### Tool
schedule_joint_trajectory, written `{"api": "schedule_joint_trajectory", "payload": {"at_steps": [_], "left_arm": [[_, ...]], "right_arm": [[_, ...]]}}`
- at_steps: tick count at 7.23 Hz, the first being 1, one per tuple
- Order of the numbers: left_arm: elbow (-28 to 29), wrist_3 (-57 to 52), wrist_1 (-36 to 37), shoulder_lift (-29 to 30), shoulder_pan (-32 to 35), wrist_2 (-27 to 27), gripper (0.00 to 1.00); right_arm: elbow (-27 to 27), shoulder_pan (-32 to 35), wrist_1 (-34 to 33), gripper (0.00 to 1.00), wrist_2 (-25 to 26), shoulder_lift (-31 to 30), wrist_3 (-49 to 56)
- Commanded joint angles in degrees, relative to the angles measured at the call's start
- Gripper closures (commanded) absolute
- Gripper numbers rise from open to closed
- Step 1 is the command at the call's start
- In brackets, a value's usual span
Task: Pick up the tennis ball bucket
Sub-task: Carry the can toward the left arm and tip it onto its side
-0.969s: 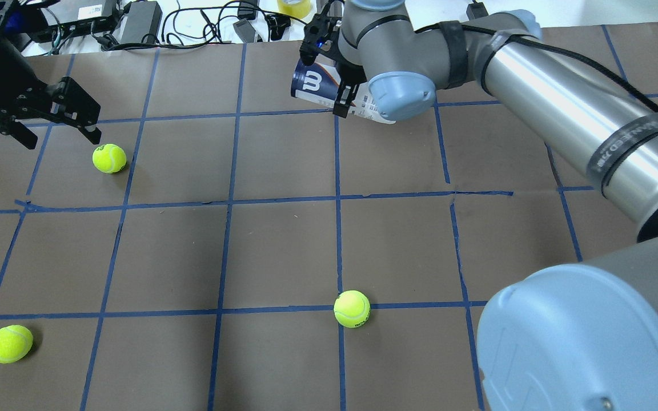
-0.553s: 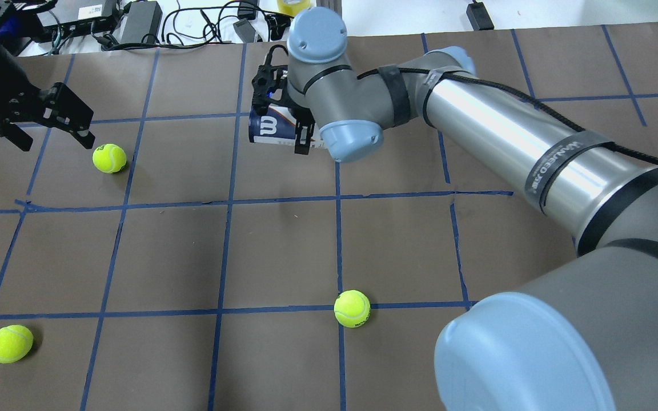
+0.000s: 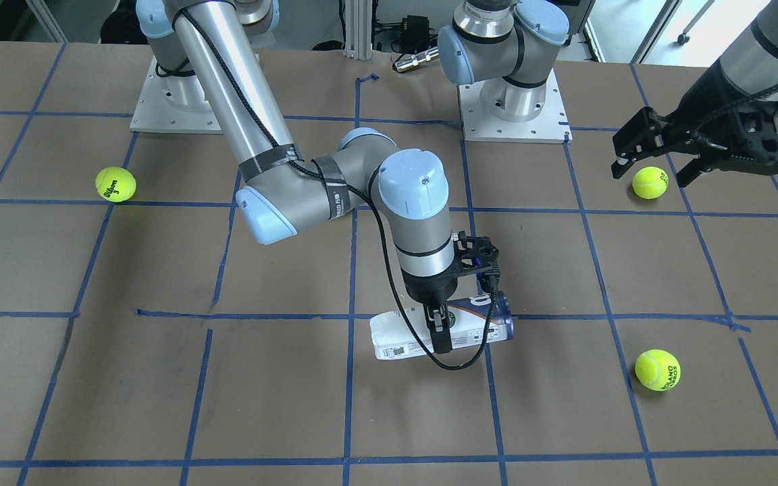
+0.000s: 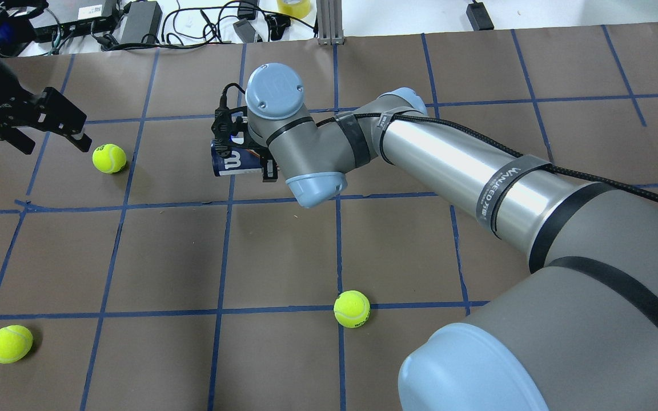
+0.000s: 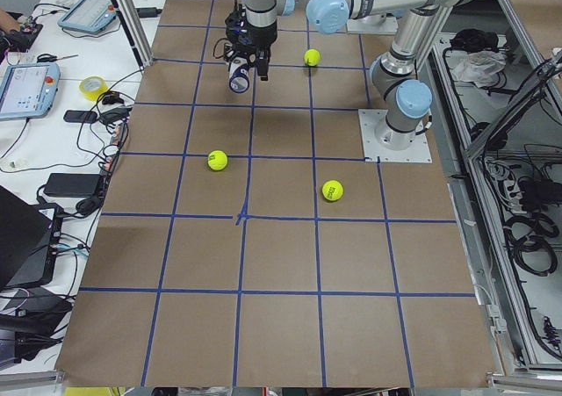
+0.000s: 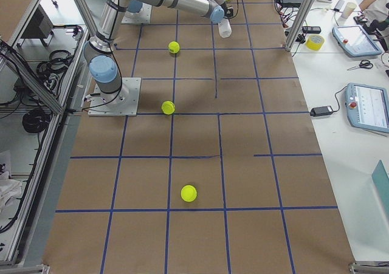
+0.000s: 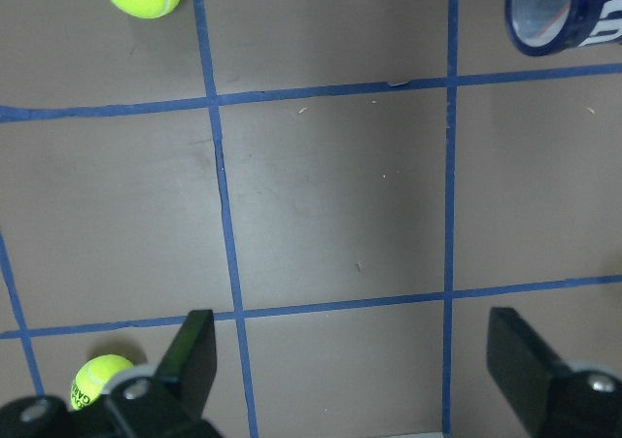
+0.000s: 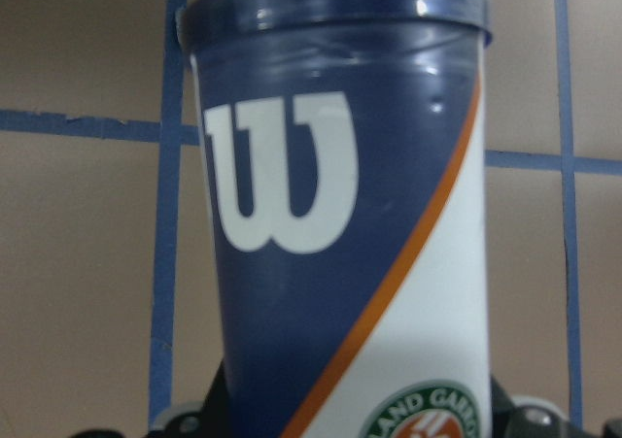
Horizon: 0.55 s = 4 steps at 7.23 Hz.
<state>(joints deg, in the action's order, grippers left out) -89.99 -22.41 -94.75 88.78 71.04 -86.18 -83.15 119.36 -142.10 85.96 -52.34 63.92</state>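
Fingers of the right gripper (image 3: 439, 324) are clamped across the middle of the tennis ball bucket (image 3: 397, 337). It lies level in that grip over the table (image 3: 159, 398), with its navy end pointing toward the robot's left. The left gripper (image 4: 57, 148) hangs with its jaws spread wide, well apart from the bucket and high above the table.

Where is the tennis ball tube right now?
In the overhead view the tennis ball tube sits just left of centre, clamped sideways in the right gripper. Its navy end points toward the robot's left, where the nearest tennis ball lies.
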Motion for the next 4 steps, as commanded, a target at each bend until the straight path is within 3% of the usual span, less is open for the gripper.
{"api": "schedule_joint_trajectory", "payload": {"at_steps": [1, 4], "left_arm": [[0.0, -0.3, 0.0, 0.4, 0.0, 1.4, 0.00], [-0.1, -0.3, 0.0, 0.6, 0.0, 3.7, 0.00]], "right_arm": [[-1.0, 0.3, -1.6, 0.17, 0.5, 0.6, 0.7], [-2.2, 0.4, -1.8, 0.16, 1.9, 0.5, -2.2]]}}
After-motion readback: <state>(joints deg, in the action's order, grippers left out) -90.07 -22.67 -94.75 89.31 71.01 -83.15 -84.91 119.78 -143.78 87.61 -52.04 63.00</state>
